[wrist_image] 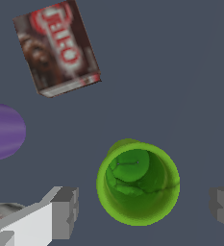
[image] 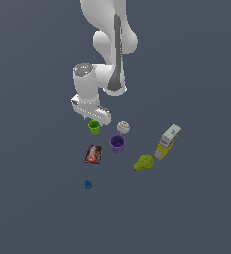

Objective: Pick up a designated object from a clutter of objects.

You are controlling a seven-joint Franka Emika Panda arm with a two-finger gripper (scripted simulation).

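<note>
The white robot arm (image: 109, 44) reaches down from the far side of the dark gray floor (image: 32, 198), and its gripper (image: 93, 120) hangs right above the green cup (image: 94, 127). In the wrist view the gripper (wrist_image: 144, 206) is wide open, with one gray finger (wrist_image: 65, 211) on one side of the green cup (wrist_image: 138, 182) and the other finger (wrist_image: 223, 209) on the other side. Neither finger touches the cup, and there is a clear gap on both sides. The green cup stands upright with its open mouth facing up, so you can see down to its bottom. It sits at the far left of the little bunch of things. Just to the exterior view's right of it is the white baseball (image: 123, 127). The purple cup (image: 117, 143) stands a bit nearer, close to both of them, and it also stands upright; only its side shows in the wrist view (wrist_image: 5, 130). The red-brown packet (image: 93, 154) lies flat on the floor, nearer than the green cup, and in the wrist view (wrist_image: 56, 48) it has red letters on it. The lumpy yellow-green fruit (image: 144, 162) lies to the right of the purple cup, and the yellow and white carton (image: 167, 141) lies further right, tilted. The tiny blue thing (image: 88, 184) sits alone, nearest of all, well apart from the rest.
</note>
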